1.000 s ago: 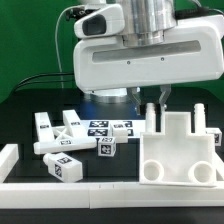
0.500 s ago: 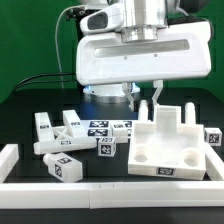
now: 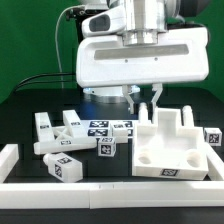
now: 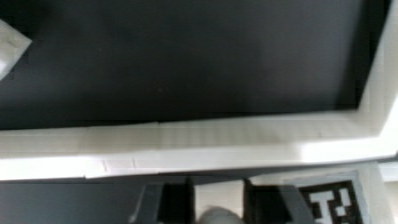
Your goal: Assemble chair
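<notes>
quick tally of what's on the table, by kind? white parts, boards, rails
panel: 1
small tagged blocks: 4 as far as I can separate them (3 on the exterior view's left of the panel, 1 on its right)
marker board: 1
border rail: 1
Total: 7
</notes>
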